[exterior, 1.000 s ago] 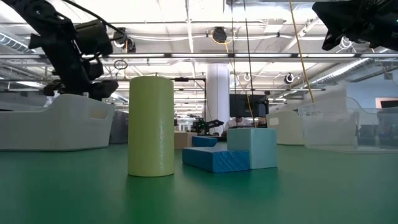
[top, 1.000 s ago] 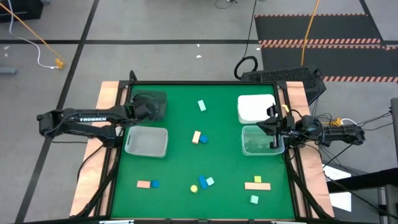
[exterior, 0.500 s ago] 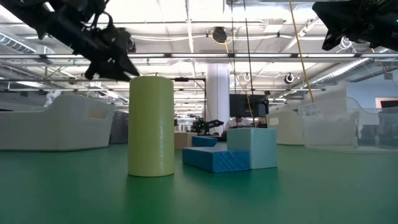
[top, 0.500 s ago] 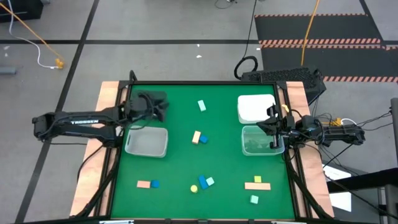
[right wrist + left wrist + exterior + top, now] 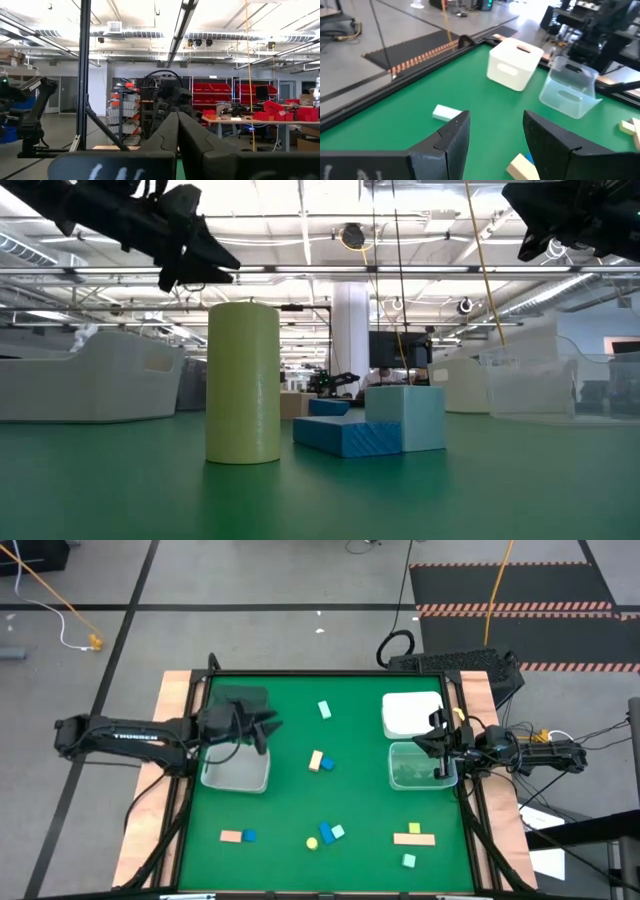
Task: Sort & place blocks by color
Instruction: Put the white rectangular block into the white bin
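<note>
Bright, even overhead light; ceiling strip lamps (image 5: pixel 300 225) glare in the low view. Shadows on the mat (image 5: pixel 290 790) are faint. The left wrist view is softly blurred.

Matt green table (image 5: pixel 290 790); clear plastic bin (image 5: pixel 568 93); blocks (image 5: pixel 316 760) perhaps wood.

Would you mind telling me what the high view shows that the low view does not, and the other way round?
Only the high view shows the whole layout: the left hand above the grey bin on the left, the right hand over the clear bin beside the white bin, and the salmon-pink blocks near the front.

Only the low view shows the room behind the table and the yellow block's upright cylinder shape.

Both show the yellow block, the blue block and the mint-green block clustered together.
</note>
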You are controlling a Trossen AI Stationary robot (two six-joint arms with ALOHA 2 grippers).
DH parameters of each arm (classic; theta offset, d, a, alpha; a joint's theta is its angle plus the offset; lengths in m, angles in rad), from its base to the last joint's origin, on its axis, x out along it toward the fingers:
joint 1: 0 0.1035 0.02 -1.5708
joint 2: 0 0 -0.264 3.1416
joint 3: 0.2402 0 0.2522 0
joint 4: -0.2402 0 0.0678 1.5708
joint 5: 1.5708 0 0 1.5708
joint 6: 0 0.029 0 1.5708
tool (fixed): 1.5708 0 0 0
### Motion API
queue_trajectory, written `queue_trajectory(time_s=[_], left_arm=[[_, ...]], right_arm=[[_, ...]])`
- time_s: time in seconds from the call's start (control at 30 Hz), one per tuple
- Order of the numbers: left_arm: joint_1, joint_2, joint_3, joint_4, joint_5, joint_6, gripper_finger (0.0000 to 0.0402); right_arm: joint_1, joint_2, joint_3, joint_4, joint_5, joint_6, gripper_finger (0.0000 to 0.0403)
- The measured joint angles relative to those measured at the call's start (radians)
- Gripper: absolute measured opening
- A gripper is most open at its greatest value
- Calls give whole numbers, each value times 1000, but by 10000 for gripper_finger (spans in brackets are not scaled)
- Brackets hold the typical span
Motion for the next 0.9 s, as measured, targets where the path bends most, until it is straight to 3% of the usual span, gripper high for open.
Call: queue_trajectory(time_s=[0.53,0.9], left_arm=[[-61,0,0,33,0,33,186],[-60,0,0,53,-9,42,186]], right_arm=[[0,0,0,5,3,-2,0],[0,0,0,148,25,-2,0]])
